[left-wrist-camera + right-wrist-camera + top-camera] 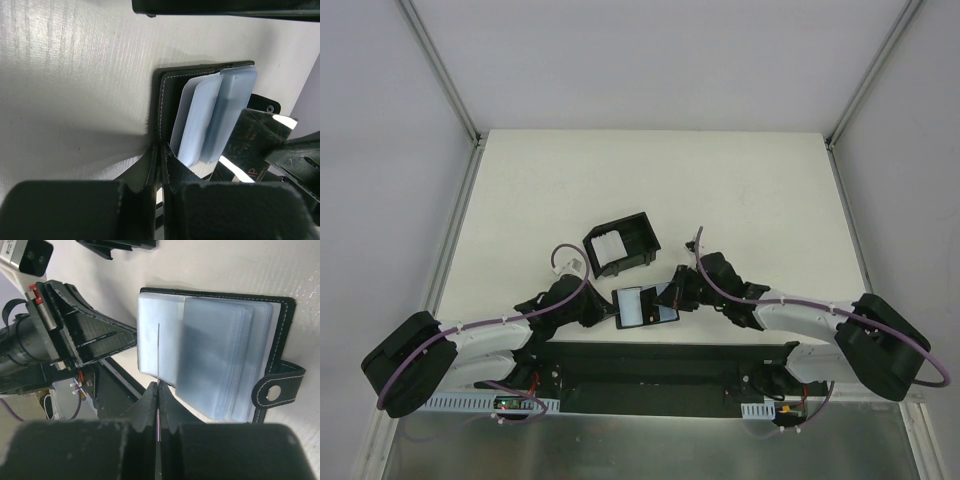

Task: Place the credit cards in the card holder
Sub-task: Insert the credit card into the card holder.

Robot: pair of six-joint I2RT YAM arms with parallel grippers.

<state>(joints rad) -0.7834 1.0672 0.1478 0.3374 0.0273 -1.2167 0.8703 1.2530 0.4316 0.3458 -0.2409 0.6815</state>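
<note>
Lying open, the black card holder (284, 332) shows white stitching and bluish sleeves (215, 355); left gripper (158, 155) pinches its cover, right gripper (158, 390) clamps a black card.

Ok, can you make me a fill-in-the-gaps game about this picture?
The card holder lies ____, its clear sleeves showing.
The left claw, on its cover, and the right claw, on a black card, are both ____.
The cards in the black box are coloured ____.
Missing words: open; shut; white.
</note>
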